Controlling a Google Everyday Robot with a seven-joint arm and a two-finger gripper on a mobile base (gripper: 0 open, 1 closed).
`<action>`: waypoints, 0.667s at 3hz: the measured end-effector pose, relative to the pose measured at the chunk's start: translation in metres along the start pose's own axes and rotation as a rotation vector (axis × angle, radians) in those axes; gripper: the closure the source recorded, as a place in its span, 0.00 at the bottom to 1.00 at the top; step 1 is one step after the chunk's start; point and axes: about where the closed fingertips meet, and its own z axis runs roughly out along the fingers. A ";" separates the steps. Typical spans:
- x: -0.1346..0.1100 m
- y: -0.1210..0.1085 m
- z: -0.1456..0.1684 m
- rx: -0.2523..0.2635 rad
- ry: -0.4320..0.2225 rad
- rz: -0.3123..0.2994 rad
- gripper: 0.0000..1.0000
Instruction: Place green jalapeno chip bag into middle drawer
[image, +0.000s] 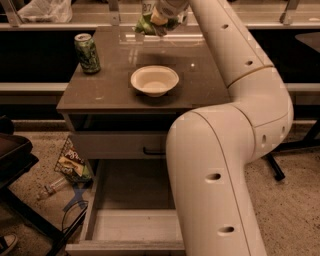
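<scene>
- We see the gripper (159, 19) at the very top of the view, over the back edge of the table, partly cut off by the frame's upper border.
- Its jaws look pinched onto the green jalapeno chip bag (145, 24). The wrinkled foil sticks out to the left of and below the gripper.
- The bag hangs clear of the tabletop (115, 85), and we make out a faint pale reflection on the glossy surface just beneath it.
- The white arm (235, 125) runs from the gripper down the right side of the view, bends at a thick elbow and fills the lower right foreground.
- On the tabletop, a white bowl (154, 80) sits upright near the middle, in front of the bag and well apart from it.
- A green-patterned drink can (87, 53) stands upright at the left side of the tabletop.
- Under the tabletop we see a closed grey drawer front (115, 146) with a black handle (152, 151).
- Below that, the middle drawer (132, 187) is pulled out toward us. Its flat grey-brown floor is bare where visible, and the arm hides its right part.
- On the floor left of the drawer, a dark snack bag with yellow print (72, 162) leans near the cabinet.
</scene>
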 end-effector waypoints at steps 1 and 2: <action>-0.012 -0.025 -0.067 0.054 0.028 0.005 1.00; -0.002 -0.028 -0.153 0.058 0.035 0.093 1.00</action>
